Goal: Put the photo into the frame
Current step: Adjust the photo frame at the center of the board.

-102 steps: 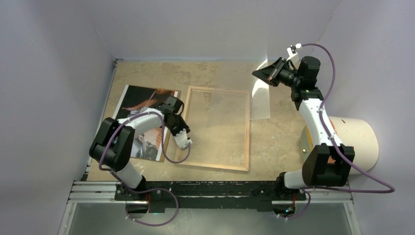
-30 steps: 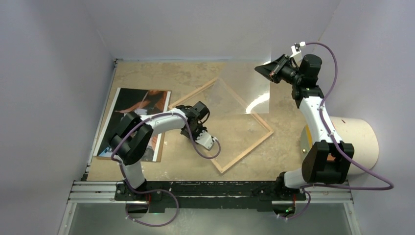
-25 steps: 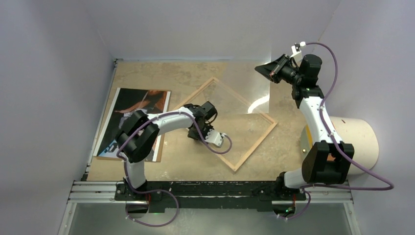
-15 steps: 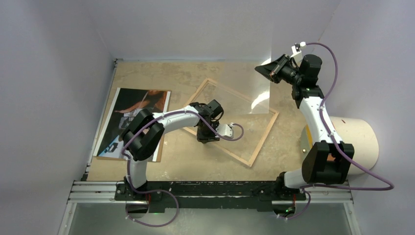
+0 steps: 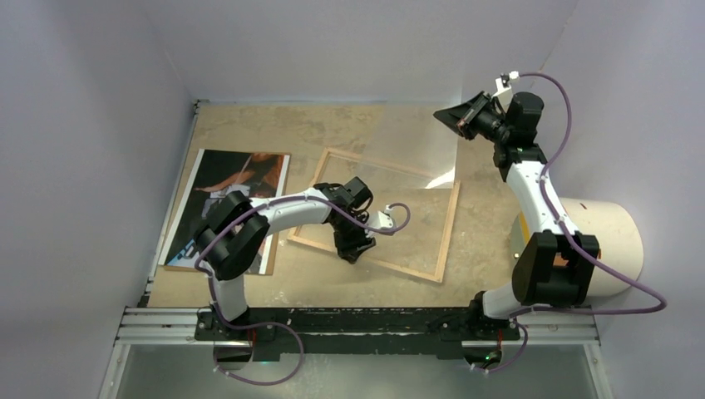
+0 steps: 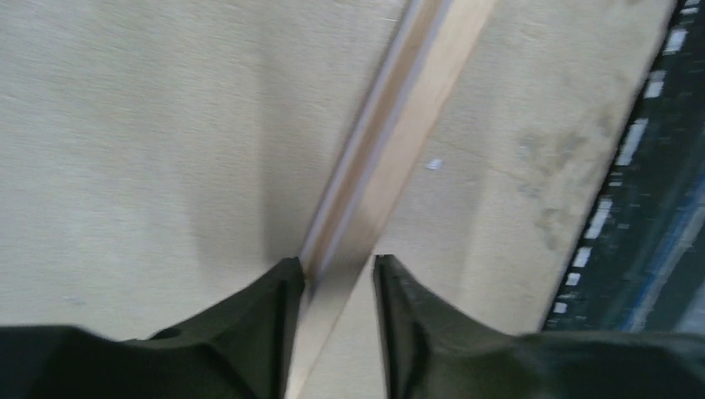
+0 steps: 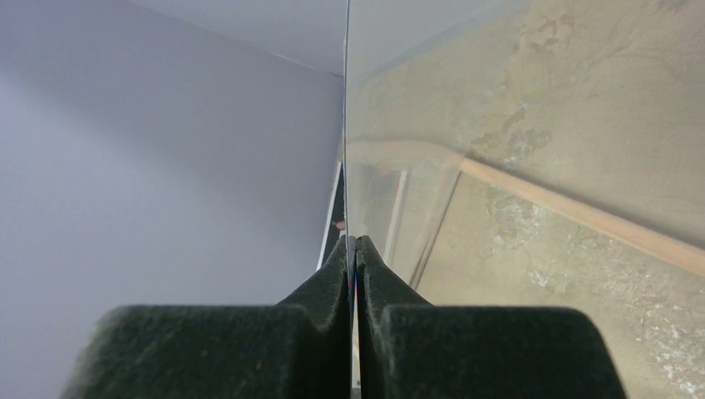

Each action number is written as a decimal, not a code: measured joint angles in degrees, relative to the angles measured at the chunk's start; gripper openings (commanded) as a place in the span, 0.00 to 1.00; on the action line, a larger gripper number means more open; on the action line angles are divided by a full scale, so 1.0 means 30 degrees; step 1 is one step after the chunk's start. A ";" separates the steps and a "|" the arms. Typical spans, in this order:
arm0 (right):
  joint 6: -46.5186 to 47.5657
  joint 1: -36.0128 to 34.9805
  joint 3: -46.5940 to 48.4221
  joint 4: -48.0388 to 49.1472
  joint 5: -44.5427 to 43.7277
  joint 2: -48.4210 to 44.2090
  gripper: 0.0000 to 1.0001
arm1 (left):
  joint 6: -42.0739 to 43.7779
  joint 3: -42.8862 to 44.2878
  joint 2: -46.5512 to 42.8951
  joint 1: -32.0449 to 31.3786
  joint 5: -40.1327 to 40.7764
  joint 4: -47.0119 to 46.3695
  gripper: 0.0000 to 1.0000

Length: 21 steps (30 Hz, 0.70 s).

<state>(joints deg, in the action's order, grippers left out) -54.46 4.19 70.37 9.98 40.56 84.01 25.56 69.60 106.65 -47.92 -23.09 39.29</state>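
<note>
The frame (image 5: 449, 233) lies flat on the table, wood-coloured face up, slightly skewed. My left gripper (image 5: 353, 248) is down on its near rail. In the left wrist view the rail (image 6: 399, 133) runs between the fingers of the left gripper (image 6: 337, 260); the left finger touches it and a strip of table shows beside the right finger, so the jaws stand open. The photo (image 5: 237, 179) lies at the table's left, partly under my left arm. My right gripper (image 5: 456, 119) (image 7: 356, 241) is raised at the back right, shut on a clear sheet (image 5: 420, 141) (image 7: 346, 166).
A cream cylinder (image 5: 607, 241) stands beyond the table's right edge, behind the right arm. The black base rail (image 5: 357, 320) (image 6: 657, 166) runs along the near edge. Lilac walls close in the left, back and right sides.
The left gripper has swung the frame counterclockwise from a diamond stance to nearly square with the table, and its jaws have widened a little. The right arm and sheet have stayed put.
</note>
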 measured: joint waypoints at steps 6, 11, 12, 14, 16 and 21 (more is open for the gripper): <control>0.0007 0.0000 0.0007 0.0095 -0.0219 0.0699 0.00 | -0.1100 -0.0809 -0.0597 -0.0117 -0.2120 0.1100 0.82; 0.0015 -0.0007 0.0007 0.0109 -0.0284 0.0831 0.00 | -0.1100 -0.1042 -0.1209 -0.0138 -0.2382 0.2601 0.88; 0.0015 -0.0007 0.0007 0.0117 -0.0299 0.0852 0.00 | -0.1093 -0.1049 -0.1413 -0.0117 -0.2361 0.2929 0.89; 0.0022 -0.0022 0.0007 0.0117 -0.0342 0.0925 0.00 | -0.0962 -0.0918 -0.2055 0.0080 -0.2361 0.3752 0.90; 0.0022 -0.0058 0.0007 0.0102 -0.0415 0.1005 0.00 | -0.0707 -0.0124 -0.2586 0.0583 -0.2492 0.4758 0.91; 0.0022 -0.0175 0.0138 0.0036 -0.1129 0.1100 0.00 | 0.0022 0.2200 -0.3971 0.2936 -0.2987 0.5785 1.00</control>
<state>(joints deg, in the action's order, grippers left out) -54.39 3.66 70.78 10.09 37.17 87.31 25.63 76.20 94.74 -39.11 -32.05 56.64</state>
